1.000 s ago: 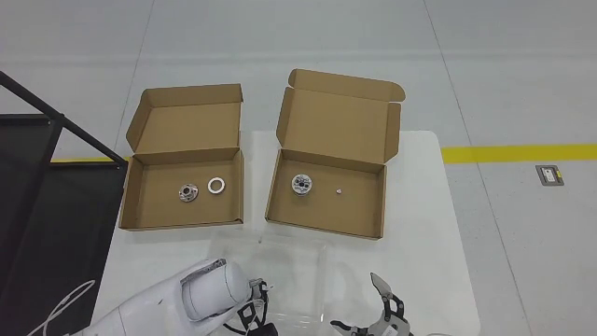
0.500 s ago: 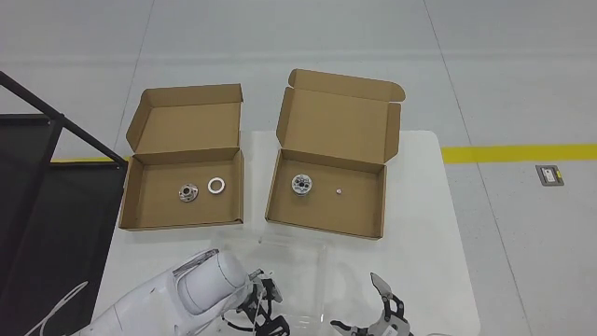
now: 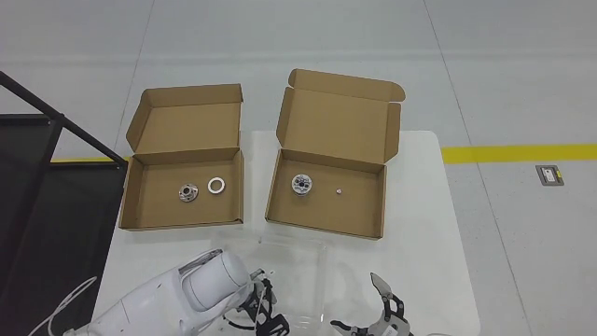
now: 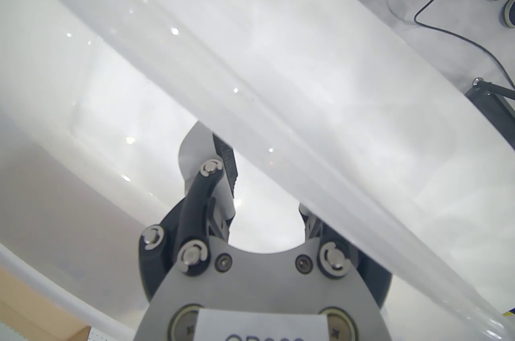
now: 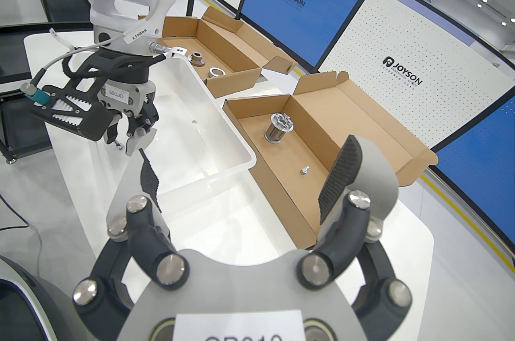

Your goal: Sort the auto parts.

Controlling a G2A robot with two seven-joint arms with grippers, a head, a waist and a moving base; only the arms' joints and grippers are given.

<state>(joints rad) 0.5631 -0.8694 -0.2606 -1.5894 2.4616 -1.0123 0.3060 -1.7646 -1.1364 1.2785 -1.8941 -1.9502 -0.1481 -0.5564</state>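
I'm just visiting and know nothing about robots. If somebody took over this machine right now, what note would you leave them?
Right pincer: open, empty, above the table's near edge.
Left pincer: beside the white tray's rim; whether it holds anything is unclear.
Done: hub and ring lie in the left box, gear part and small bolt in the right box.
Left: a tiny speck shows in the tray; check it for parts.

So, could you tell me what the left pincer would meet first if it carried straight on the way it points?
Most likely the white tray: the left pincer points down at its long wall, though depth leaves rim or floor uncertain.
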